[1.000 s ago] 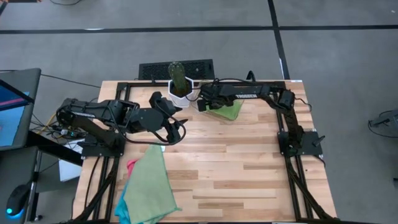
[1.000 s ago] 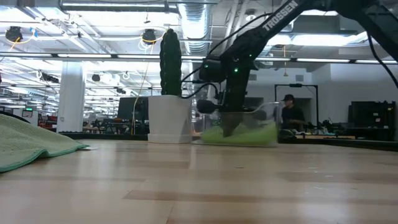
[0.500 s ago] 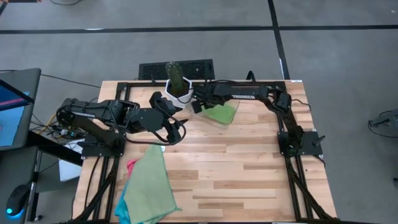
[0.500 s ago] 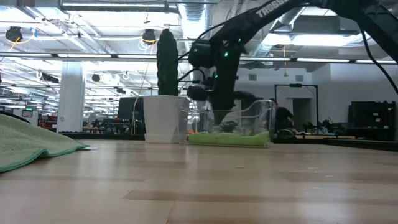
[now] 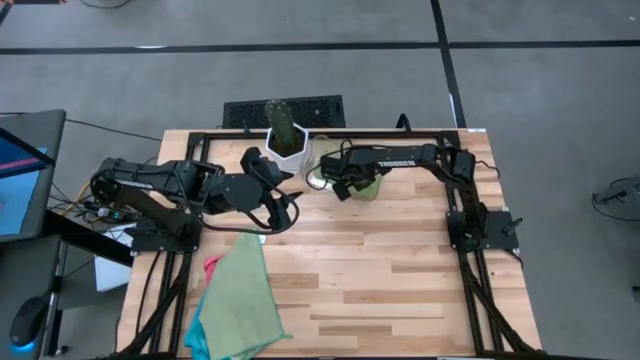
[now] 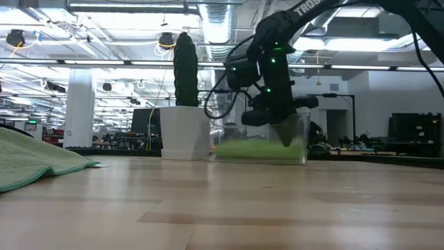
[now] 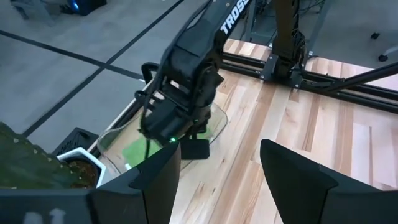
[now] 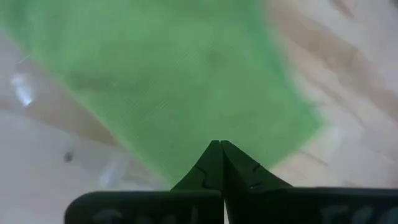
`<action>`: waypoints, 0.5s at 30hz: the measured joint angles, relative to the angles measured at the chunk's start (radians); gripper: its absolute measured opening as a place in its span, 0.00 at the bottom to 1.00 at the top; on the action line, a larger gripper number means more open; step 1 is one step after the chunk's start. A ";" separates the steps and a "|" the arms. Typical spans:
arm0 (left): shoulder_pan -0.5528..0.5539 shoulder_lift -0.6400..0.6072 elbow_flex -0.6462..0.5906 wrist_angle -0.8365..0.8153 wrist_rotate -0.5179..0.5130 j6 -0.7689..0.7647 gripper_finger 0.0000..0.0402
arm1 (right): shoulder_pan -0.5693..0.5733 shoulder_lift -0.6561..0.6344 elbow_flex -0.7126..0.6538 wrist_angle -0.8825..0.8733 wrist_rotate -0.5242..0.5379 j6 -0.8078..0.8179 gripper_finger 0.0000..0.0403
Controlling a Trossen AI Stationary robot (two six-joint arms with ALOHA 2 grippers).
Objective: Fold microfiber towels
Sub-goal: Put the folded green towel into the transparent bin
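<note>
**Right fingers pinched shut over the green towel in the tray**

At the counter's point(image 5: 400, 270) left front edge lies a loose, soft heap of microfiber towels point(image 5: 238, 300): light green on top, turquoise and hot pink edges peeking out beneath. The left gripper point(image 5: 290, 208) hovers above bare wood near the heap, arm held high, its dark fingers point(image 7: 292, 180) spread wide and holding nothing. Behind it stands a white pot with a tall green cactus point(image 5: 286, 135). Beside the pot, the right gripper point(image 5: 342, 190) points down into the clear plastic tray point(image 6: 295, 135), fingers point(image 8: 217, 165) closed together, just over the flat folded light green towel point(image 8: 180, 68); whether they touch it I cannot tell.
</note>
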 joint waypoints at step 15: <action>0.009 0.000 0.000 0.022 -0.002 0.010 0.54 | -0.020 -0.141 0.001 0.004 0.092 -0.053 0.05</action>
